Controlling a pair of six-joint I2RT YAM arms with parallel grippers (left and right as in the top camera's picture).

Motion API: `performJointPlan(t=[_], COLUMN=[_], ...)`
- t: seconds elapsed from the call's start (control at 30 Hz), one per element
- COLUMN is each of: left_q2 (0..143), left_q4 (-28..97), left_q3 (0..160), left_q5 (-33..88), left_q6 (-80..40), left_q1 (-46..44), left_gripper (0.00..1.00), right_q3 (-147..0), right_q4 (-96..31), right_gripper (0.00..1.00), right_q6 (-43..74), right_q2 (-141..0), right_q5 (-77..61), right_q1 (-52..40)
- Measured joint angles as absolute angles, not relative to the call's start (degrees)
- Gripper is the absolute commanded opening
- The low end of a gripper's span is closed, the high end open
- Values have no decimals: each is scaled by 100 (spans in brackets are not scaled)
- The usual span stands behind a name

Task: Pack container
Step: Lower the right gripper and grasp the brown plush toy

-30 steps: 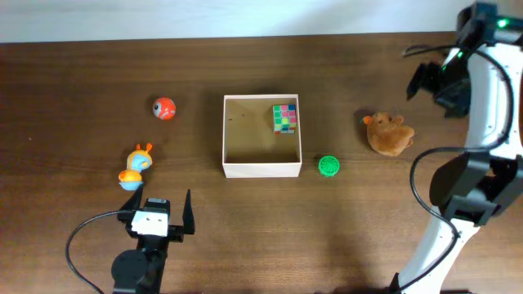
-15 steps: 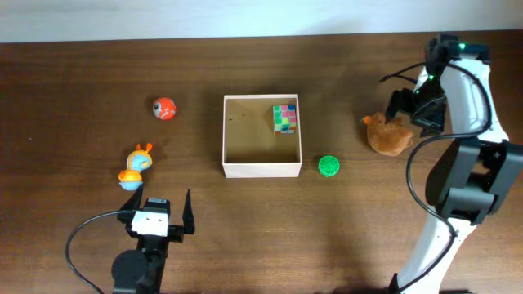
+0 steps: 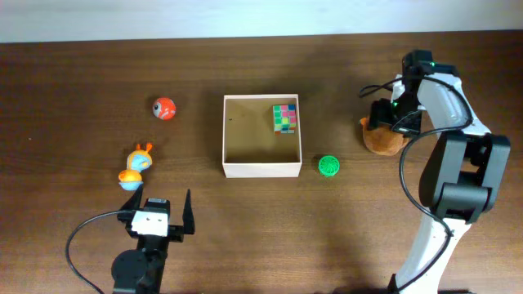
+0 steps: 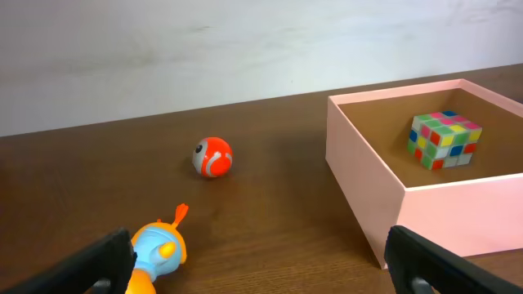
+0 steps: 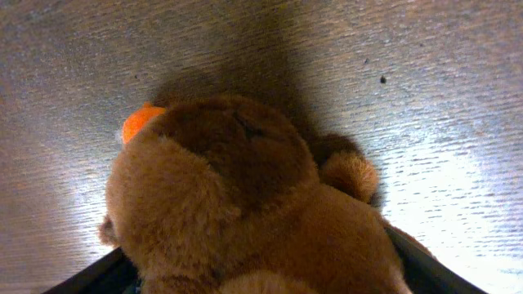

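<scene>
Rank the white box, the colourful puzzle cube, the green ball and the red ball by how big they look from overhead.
1. container
2. puzzle cube
3. green ball and red ball: these look about alike, so I won't rank them.

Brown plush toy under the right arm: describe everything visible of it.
The brown furry plush animal has a rounded body, a small orange part at one side and a stubby limb. It lies on the dark wooden table, right of the white square box, not touching it. The right pincer hangs open over it, fingers flanking it; contact unclear.
</scene>
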State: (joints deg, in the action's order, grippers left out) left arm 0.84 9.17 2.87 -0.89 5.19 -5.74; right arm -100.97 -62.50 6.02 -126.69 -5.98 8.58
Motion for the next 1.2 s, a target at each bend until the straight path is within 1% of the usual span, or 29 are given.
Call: performJointPlan(t=[0.03,0.1,0.27,0.67,0.8,1.03,1.2], left_q2=[84,84,84,84,84,84,84], left_q4=[917,917,917,915,917,917,915], left_q3=[287,287,287,287,287,287,287], left_q5=[-89,-89,-89,-89,-89,-89,-89], left_q6=[519,521,519,519,519,519,519], left_q1=[-574,-574,-574,-574,-574,-574,-574], left_gripper=[99,99,99,99,99,99,99], right_q3=[-10095,-10088,-10086,-10184,-10512,-11504,-12116], right_q4=[-6237,-6226,-6222,-6412,-6847,-7557,-8068], right_gripper=[60,54,50,48,48,48,48], right_q6=[609,582,587,580,410,93,-484], right_q2=[-12665,-12661,-12658,-12661,-12663,-12663,-12663], right_q5=[-607,-617,-637,-709,-897,-1109,-1682], right_q1=[856,856,856,856,825,674,521])
